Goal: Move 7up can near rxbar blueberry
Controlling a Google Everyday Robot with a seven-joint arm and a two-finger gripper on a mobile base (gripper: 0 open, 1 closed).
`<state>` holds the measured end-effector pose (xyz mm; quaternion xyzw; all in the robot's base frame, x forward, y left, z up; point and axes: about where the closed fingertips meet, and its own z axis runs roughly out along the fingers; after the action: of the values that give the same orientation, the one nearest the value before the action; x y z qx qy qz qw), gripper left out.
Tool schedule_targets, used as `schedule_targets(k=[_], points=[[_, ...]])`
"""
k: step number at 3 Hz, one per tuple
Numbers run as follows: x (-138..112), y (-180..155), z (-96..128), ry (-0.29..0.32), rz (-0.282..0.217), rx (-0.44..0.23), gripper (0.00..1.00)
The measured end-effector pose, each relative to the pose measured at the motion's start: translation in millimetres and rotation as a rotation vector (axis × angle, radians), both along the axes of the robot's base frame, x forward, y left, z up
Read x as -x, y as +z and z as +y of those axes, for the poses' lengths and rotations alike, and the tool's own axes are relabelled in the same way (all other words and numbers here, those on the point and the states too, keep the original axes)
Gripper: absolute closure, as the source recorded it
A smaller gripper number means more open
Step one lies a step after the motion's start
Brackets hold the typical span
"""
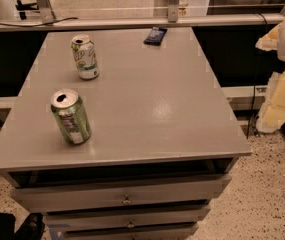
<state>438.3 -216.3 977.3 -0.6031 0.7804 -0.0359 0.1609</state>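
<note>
At the bottom of the frame, a stack of grey drawers (124,196) with small round knobs sits under the table, the top one pulled slightly out. A dark shape fills the lower left corner; what it is cannot be told. Speckled floor (264,194) shows at the lower right.

The grey table (162,109) takes up most of the centre of the frame. Nearest on it, in the left centre of the frame, stands a shiny green can (71,116), upright, its silver top showing a dark opening. It sits close to the table's left side and not far from the front edge.

Farther back, in the upper left of the frame, the 7up can (85,57) stands upright, pale white and light green with green lettering and a silver top. It is apart from the green can, a little to the right of it in the frame.

At the top centre, the bar (155,35) lies flat, dark blue, right by the table's far edge. It is well apart from the 7up can, up and to the right of it, with bare tabletop between them.

Behind the table a pale rail (132,23) runs across the top of the frame.

At the right edge, off the table's side, pale blocky shapes look like the arm (281,91). The gripper is among them, and it is fully open
</note>
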Motion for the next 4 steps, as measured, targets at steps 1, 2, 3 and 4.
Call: schedule_targets(k=[1, 2, 3, 4], points=[[0.0, 0.0, 0.0, 0.000, 0.000, 0.000, 0.00], [-3.0, -1.3, 3.0, -0.007, -0.008, -0.027, 0.00], [-16.3, -18.2, 18.9, 0.003, -0.018, -0.132, 0.00], [-38.0, -53.5, 46.6, 0.018, -0.012, -0.298, 0.00]])
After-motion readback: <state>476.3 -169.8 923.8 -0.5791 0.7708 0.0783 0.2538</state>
